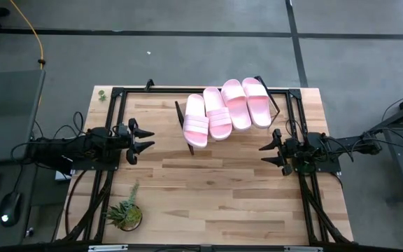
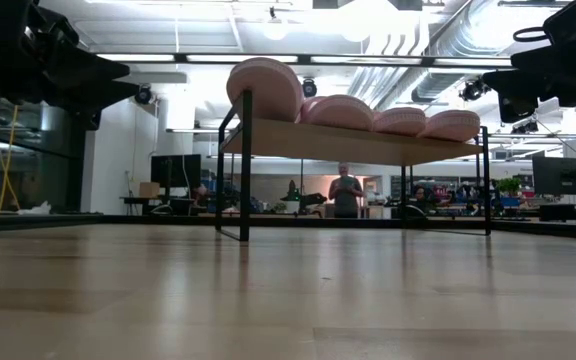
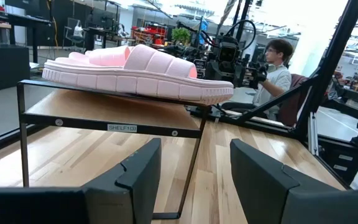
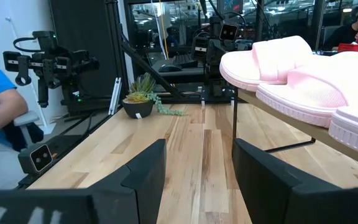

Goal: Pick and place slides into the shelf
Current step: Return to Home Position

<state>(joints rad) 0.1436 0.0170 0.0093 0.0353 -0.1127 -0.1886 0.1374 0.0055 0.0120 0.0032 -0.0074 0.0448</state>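
Seen from above, left to right: we found the left tool [image 1: 150, 139] hovering at 9 o'clock over the desk [image 1: 215, 189], its fingers spread and gripping nothing. The four pink slides [image 1: 219, 115] lay side by side on the slanted shelf [image 2: 368, 143] at 12 o'clock, between the two arms. The right tool [image 1: 263, 154] hung at 3 o'clock, likewise spread and empty. A potted plant [image 1: 126, 213] stood at 7 o'clock.
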